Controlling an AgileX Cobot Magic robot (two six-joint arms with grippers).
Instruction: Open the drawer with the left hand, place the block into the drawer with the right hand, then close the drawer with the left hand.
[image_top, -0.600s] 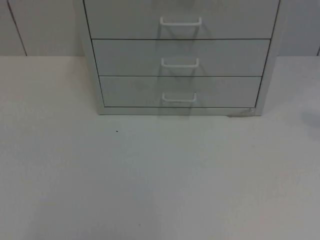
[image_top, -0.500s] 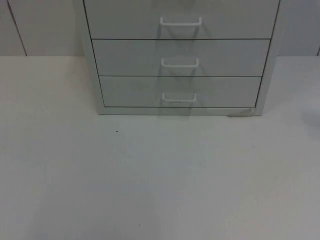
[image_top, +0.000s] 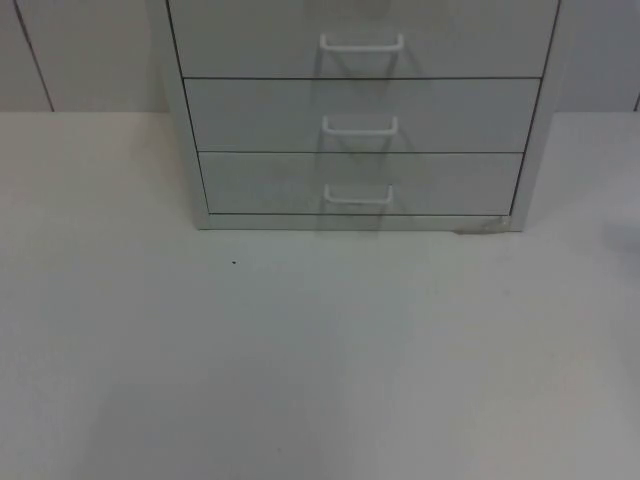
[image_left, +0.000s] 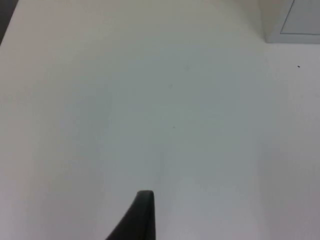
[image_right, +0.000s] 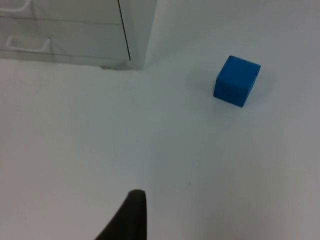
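A white cabinet (image_top: 360, 110) is seen at the far side of the white table (image_top: 300, 360), against the grey wall (image_top: 80, 50). Three drawers are stacked in it, each pushed in flush and fitted with a white handle: the top drawer (image_top: 250, 40), the middle drawer (image_top: 260, 115) and the bottom drawer (image_top: 270, 183). The bottom handle (image_top: 357, 195) sits just above the cabinet's base. A small dark speck (image_top: 234, 263) is marked on the table, near the cabinet's left front corner.

In the right wrist view a blue block (image_right: 236, 80) is shown resting on the table, to the right of the cabinet's right front corner (image_right: 137, 62) and apart from it. One black fingertip of the right gripper (image_right: 131, 215) is held above bare table, well short of the block and touching nothing. Whether its fingers are apart or together cannot be told.

In the left wrist view one black fingertip of the left gripper (image_left: 140, 215) is held over bare table, well away from the cabinet's left corner (image_left: 295, 22). Nothing is gripped that can be seen, and its spread cannot be told either.
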